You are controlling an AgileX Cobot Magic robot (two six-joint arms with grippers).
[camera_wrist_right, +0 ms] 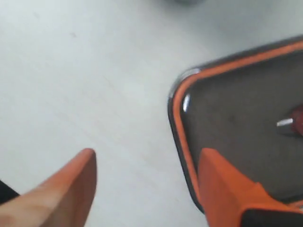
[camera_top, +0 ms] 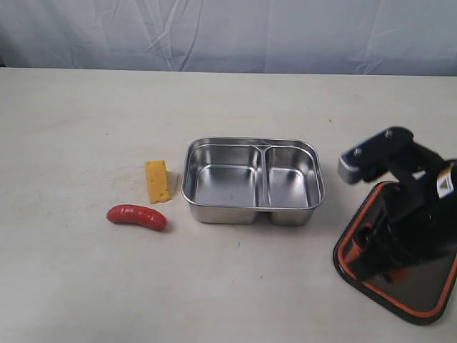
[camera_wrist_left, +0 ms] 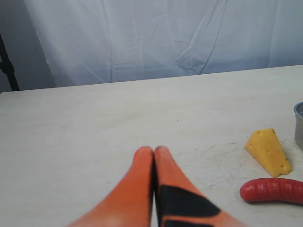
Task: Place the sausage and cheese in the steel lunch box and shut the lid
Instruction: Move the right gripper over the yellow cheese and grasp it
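The sausage [camera_top: 136, 216] and cheese [camera_top: 158, 181] lie left of the box [camera_top: 250, 212], the lid [camera_top: 418, 282] right of it. The right gripper [camera_wrist_right: 147, 158] spreads over the lid's corner; the left gripper [camera_wrist_left: 154, 151] is pinched together, empty. The sausage looks light and slippery: grasp mid-length.

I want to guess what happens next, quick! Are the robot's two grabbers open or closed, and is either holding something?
Left gripper: closed, empty.
Right gripper: open, holding nothing, over the dark orange-rimmed plastic lid.

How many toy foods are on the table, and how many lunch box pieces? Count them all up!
Toy foods: 2 (sausage, cheese)
Lunch box pieces: 2 (steel lunch box, lid)
Total: 4
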